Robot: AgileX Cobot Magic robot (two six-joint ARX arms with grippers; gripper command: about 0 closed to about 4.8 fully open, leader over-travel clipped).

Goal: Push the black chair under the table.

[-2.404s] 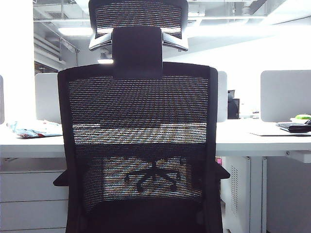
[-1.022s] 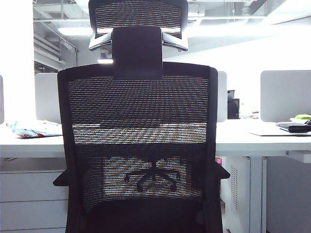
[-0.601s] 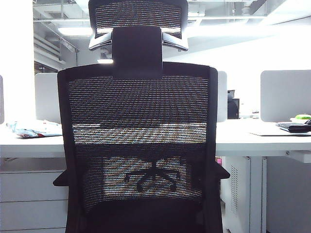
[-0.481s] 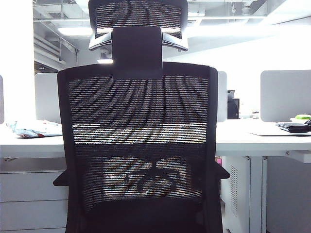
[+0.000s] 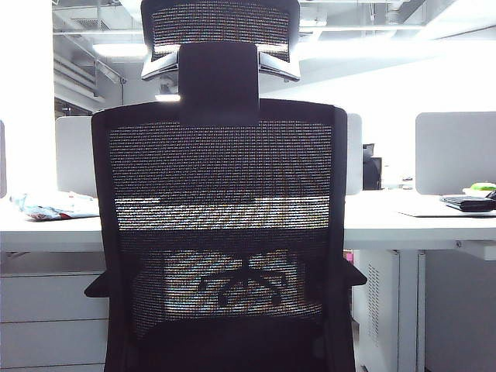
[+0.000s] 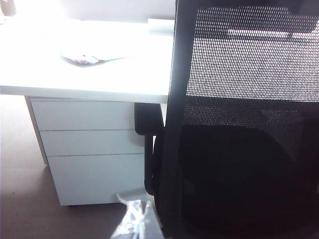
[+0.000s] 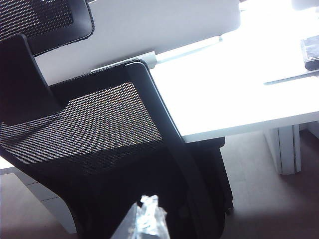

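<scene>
- In the left wrist view we see only a pale, translucent tip of the left gripper (image 6: 133, 221) at the frame's edge, just beside the solid side frame of the black chair (image 6: 239, 129); we cannot tell whether its jaws are apart or together, or whether it touches the chair.
- In the right wrist view the right gripper (image 7: 144, 219) shows as a similar blurred clear tip in front of the black chair (image 7: 99, 134), close to the lower part of the mesh back; its jaw state is likewise not readable, and contact cannot be judged.
- Neither gripper appears in the exterior view.
- In the exterior view the black chair (image 5: 223, 232) fills the middle of the frame, upright, its back turned to the camera and facing the table (image 5: 403, 225).
- The mesh headrest (image 5: 221, 27) sits above a solid black block (image 5: 218, 77) at the top of the back.
- Through the mesh we see the table's white top as a bright band, and lower down another chair's dark star base.
- The flat armrest (image 6: 148, 117) in the left wrist view sits at the front edge of the table (image 6: 84, 74), just under the white top.
- The white drawer unit (image 6: 89, 149) stands under the table just beside that armrest.
- A crumpled wrapper (image 5: 50, 205) lies on the table's left part.
- Pale divider panels (image 5: 456, 151) stand along the table's far edge.
- On the right end lie a dark flat object (image 5: 469, 203) and something green (image 5: 483, 187) behind it.
</scene>
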